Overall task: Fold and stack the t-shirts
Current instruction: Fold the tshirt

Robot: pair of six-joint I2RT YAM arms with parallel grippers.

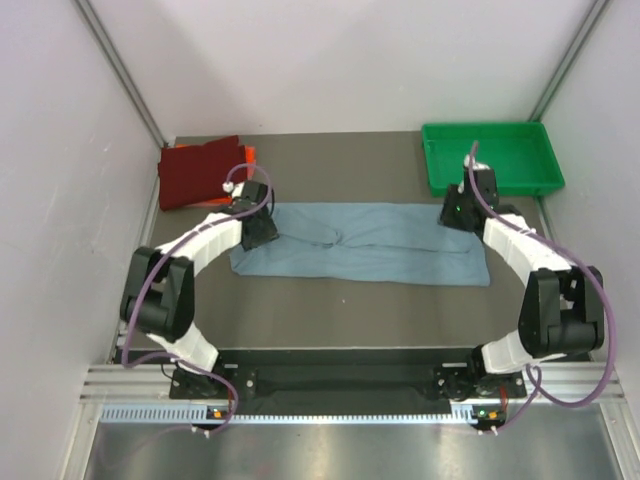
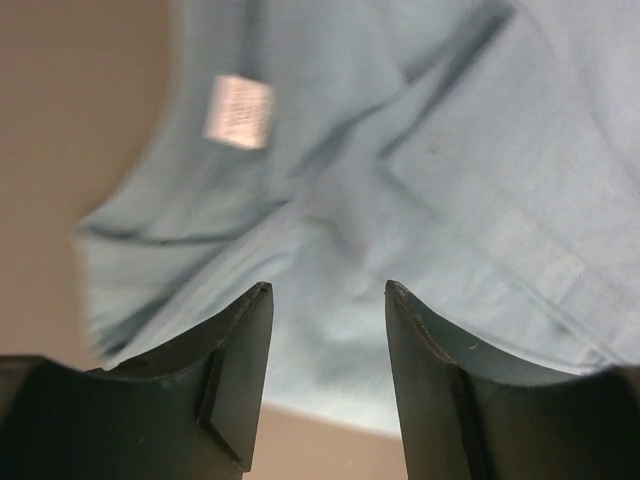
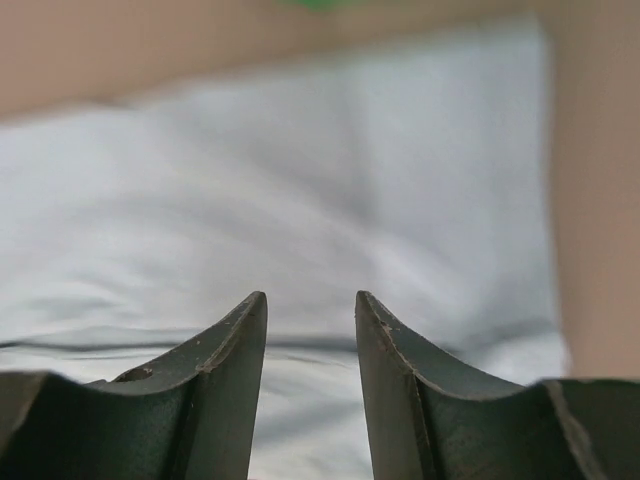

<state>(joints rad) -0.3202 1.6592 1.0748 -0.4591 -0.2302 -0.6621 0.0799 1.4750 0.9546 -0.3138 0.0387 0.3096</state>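
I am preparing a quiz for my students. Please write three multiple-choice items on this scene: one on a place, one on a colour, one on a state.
1. Where is the green tray? A. far right corner of the table B. far left corner C. between the arm bases
2. Which colour is the t-shirt spread mid-table? A. orange B. grey-blue C. dark red
3. What is the left hand's state? A. shut on cloth B. open, empty C. out of view
Answers: A, top view shows it far right; B, the long cloth is grey-blue; B, its fingers stand apart.
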